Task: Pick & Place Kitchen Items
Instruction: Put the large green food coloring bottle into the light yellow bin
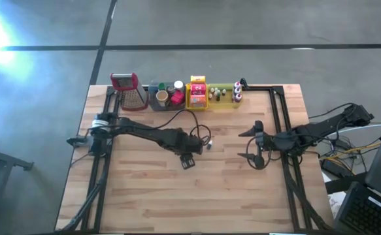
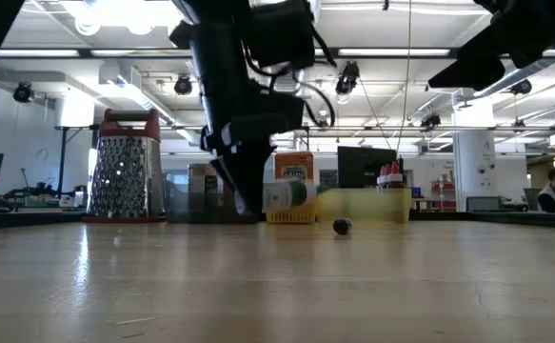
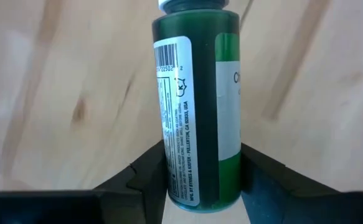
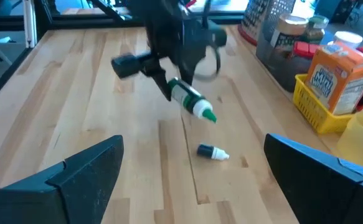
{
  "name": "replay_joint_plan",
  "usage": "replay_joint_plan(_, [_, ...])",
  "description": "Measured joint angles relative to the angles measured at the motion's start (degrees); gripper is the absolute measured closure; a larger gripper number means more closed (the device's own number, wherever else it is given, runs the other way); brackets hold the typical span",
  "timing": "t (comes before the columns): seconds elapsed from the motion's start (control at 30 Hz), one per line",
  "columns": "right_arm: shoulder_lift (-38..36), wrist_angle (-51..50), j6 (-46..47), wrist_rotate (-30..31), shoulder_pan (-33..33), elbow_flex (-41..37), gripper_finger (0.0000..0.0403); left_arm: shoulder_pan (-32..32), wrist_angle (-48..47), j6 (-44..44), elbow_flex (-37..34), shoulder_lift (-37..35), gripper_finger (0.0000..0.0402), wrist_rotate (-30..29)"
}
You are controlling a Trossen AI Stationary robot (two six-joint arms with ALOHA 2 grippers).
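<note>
My left gripper (image 1: 200, 145) is near the table's middle, shut on a small green bottle (image 3: 197, 106) with a white label and a green pointed cap (image 4: 209, 116). A second tiny bottle (image 4: 212, 152), dark with a white cap, lies on its side on the wood just beyond it; the low view shows this tiny bottle (image 2: 342, 226) as a dark blob. My right gripper (image 1: 252, 145) waits open at the table's right, its fingers wide apart with nothing between them. My left gripper pinches the green bottle's bottom end (image 3: 197, 186) between its two fingers (image 3: 147, 180), one on each side of the body. The fingers slant steeply down from above. The bottle (image 2: 287, 195) is lifted clear of the table and juts out beyond the fingertips, cap end away from the gripper.
Along the far edge stand a red-topped metal grater (image 1: 128, 90), a grey tray (image 1: 156, 106) with jars, a yellow basket (image 1: 197, 103) holding an orange box, and a pale yellow tray (image 1: 224, 87) with small red-capped bottles. Black frame rails (image 1: 278, 111) run down both table sides.
</note>
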Motion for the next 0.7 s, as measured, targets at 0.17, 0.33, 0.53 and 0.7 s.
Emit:
replay_joint_plan(0.17, [0.02, 0.76, 0.0, 0.02, -0.02, -0.9, 0.0019, -0.69, 18.96, 2.31, -6.1, -4.89, 0.0233, 1.86])
replay_joint_plan(0.33, [0.02, 3.17, -0.16, -0.02, -0.01, -0.94, 0.0019, -0.41, 41.57, 6.47, -11.81, -6.41, 0.0234, 8.82])
replay_joint_plan(0.53, [0.98, -1.17, 2.74, -1.67, -0.06, 1.99, 0.0019, -0.04, 46.91, 14.31, -11.14, -6.32, 0.0234, 11.68])
replay_joint_plan(0.7, [3.65, -8.01, 5.35, -3.59, -0.69, 7.29, 0.0019, 0.97, 40.01, 16.45, -7.05, -6.06, 0.0234, 11.73])
